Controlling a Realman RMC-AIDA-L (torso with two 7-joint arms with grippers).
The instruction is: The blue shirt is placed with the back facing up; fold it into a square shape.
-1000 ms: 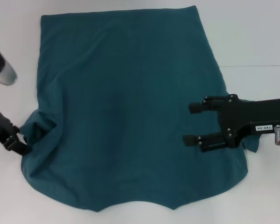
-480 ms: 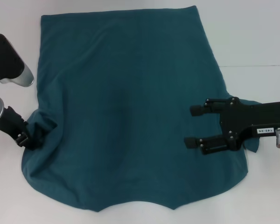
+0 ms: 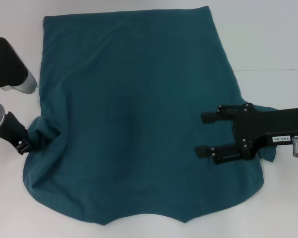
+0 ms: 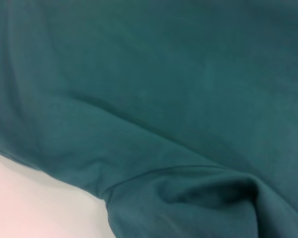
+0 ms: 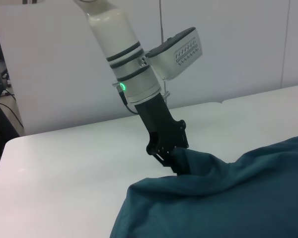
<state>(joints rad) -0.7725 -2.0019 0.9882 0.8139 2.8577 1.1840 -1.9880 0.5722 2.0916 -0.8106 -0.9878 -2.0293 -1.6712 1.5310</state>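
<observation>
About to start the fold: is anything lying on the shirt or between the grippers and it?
Nothing visible. The blue shirt lies bare; the left gripper is at its bunched left edge, and the right gripper hovers open over its right side.

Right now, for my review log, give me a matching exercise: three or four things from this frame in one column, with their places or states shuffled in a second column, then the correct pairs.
Column 1:
1. left gripper
2. right gripper
3. blue shirt
4. white table

Column 2:
A. spread out, plain side up, bunched at one edge
B. bare surface showing around the fabric
C. fingers open, over the shirt's right side
D. buried in the bunched fabric at the shirt's left edge

Pairs: 1-D, 2-C, 3-A, 4-B
</observation>
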